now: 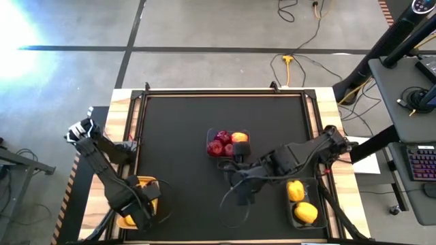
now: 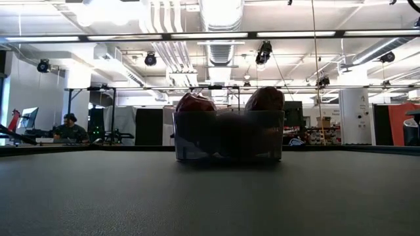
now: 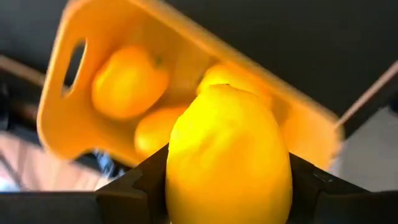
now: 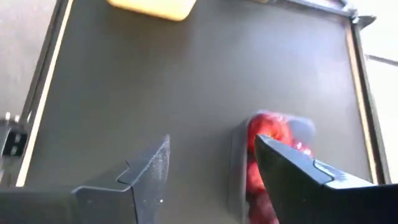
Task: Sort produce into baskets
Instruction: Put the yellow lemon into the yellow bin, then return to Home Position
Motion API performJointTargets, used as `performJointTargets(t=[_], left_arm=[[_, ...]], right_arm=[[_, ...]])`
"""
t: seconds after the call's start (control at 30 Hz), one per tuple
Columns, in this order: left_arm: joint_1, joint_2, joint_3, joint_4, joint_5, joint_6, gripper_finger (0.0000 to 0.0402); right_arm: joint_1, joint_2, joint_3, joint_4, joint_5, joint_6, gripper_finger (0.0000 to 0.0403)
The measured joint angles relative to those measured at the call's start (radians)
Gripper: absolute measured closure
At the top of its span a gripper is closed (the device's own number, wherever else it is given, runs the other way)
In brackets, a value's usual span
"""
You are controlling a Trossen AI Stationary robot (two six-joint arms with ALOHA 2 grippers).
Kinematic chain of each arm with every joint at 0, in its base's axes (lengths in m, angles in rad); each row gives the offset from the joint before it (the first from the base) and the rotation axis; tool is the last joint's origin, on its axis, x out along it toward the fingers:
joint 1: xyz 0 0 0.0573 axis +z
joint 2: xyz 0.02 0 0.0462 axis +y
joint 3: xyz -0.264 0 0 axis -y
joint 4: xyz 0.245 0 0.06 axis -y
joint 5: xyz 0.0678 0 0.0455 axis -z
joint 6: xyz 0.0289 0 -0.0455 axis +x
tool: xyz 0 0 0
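My left gripper (image 1: 139,204) hangs at the table's near left corner, over the yellow-orange basket (image 3: 68,118). It is shut on a lemon (image 3: 230,155). Three more fruits (image 3: 127,81) lie in that basket. My right gripper (image 4: 211,171) is open with nothing between its fingers. It hovers near the table's middle, beside the clear basket (image 1: 228,144), which holds red fruits (image 4: 268,130). Two lemons (image 1: 300,201) lie in the dark basket (image 1: 315,204) at the near right. My left gripper pinches the lemon by its two opposite sides (image 3: 180,180), one dark finger (image 3: 146,183) on each side. The fingers point down from above. The lemon is lifted clear, above the open top of the yellow-orange basket.
A black mat (image 1: 184,129) covers the table inside a wooden frame (image 1: 126,109). In the low view the clear basket (image 2: 230,134) stands alone at mid-table with bare mat around it. A person (image 2: 69,128) sits far off in the room beyond.
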Motion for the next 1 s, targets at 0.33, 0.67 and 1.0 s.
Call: performJointTargets(t=[0.33, 0.67, 1.0], left_arm=[[0.053, -0.034, -0.213, 0.03, 0.09, 0.004, 0.0213], [0.127, -0.031, -0.221, 0.054, 0.245, 0.102, 0.0114], [0.156, -0.032, 0.047, -0.27, 0.123, 0.471, 0.0089]], right_arm=[[0.086, 0.001, -0.046, -0.177, -0.004, 0.154, 0.0217], [0.117, -0.016, -0.072, -0.166, 0.125, 0.135, 0.0303], [0.065, -0.36, -0.686, 0.418, 0.123, 0.011, 0.0392]])
